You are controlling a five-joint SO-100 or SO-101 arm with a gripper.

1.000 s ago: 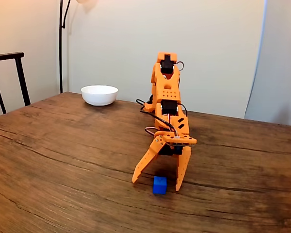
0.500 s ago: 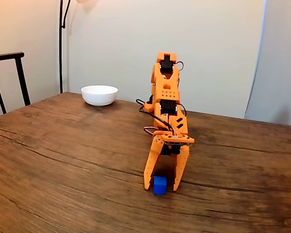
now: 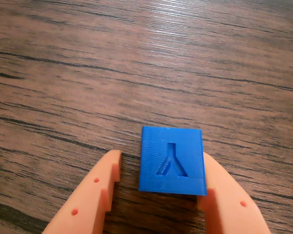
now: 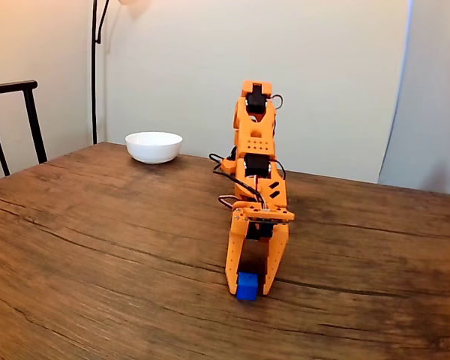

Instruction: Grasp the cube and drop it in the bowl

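Note:
The small blue cube [image 3: 171,158] rests on the wooden table [image 4: 97,225], a Y-shaped mark sunk into its top face. My orange gripper [image 3: 162,157] points forward and slightly down with the cube between its fingers. In the wrist view the right finger [image 3: 224,195] touches the cube's side. A narrow gap separates the left finger [image 3: 95,190] from it. The fixed view has the cube [image 4: 247,286] at the tips of the gripper [image 4: 250,291], near the table's front. Far back on the left stands the white bowl [image 4: 154,146], well away from the arm.
A dark chair back [image 4: 15,90] rises at the left edge of the table. A black lamp pole [image 4: 94,67] stands behind the bowl. Black cables [image 4: 232,176] loop beside the arm's base. Bare wood lies between the arm and the bowl.
The fingers, spread wide a second ago, have drawn in around the cube. The cube has stayed where it was.

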